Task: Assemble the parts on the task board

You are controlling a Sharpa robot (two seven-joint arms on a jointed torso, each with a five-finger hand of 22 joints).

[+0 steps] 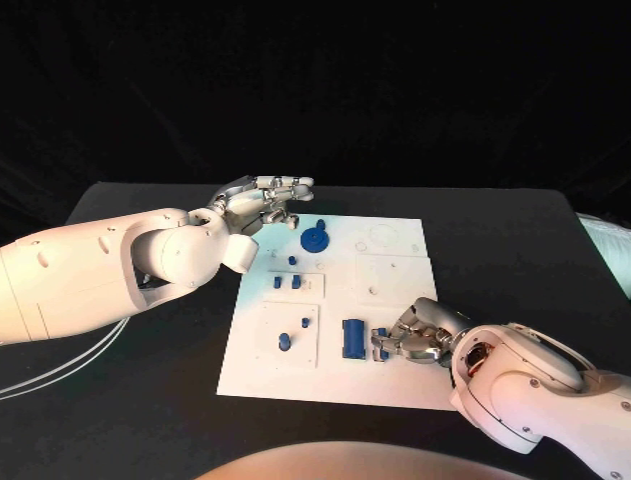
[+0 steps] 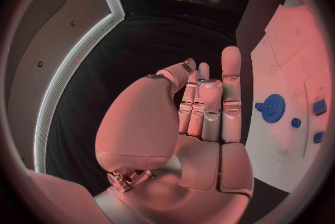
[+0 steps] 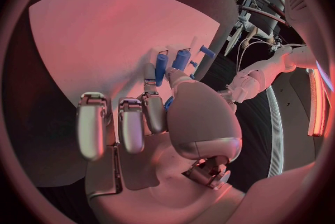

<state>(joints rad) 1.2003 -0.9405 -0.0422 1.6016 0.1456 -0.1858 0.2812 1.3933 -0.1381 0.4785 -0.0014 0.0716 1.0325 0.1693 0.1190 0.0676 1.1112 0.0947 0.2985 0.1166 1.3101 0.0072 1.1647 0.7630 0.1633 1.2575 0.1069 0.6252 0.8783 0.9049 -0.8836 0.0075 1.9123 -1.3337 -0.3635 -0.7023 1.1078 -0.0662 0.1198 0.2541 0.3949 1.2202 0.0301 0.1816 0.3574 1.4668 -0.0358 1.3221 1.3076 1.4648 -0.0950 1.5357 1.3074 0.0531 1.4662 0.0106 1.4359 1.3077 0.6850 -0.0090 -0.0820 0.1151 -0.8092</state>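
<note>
The black table (image 1: 142,400) carries the white board (image 1: 387,380) at its centre, against a dark backdrop.

Nearest the robot, the right hand (image 1: 419,338) hovers over the board's near half. Its fingers curl inward beside the long blue bar (image 1: 354,338). A small blue piece (image 1: 382,357) sits at the fingertips, and the right wrist view shows blue between thumb and finger. Whether that piece is pinched or only touched cannot be determined. The closed posture suggests fine seating work at this spot. The board's near edge lies just behind this hand, with bare table beyond it for withdrawal.

To the far left of the right hand, two small pegs (image 1: 285,341) stand in a raised panel. Further out, a short row of pegs (image 1: 289,281) occupies the next panel.

Farthest, the left hand (image 1: 265,203) hovers at the board's far left corner, fingers loosely together and partly bent, holding nothing visible. The blue gear (image 1: 315,240) lies on the board just beside it, apart from the fingers. This position probably keeps the left hand clear. Open table lies to its outer side.
</note>
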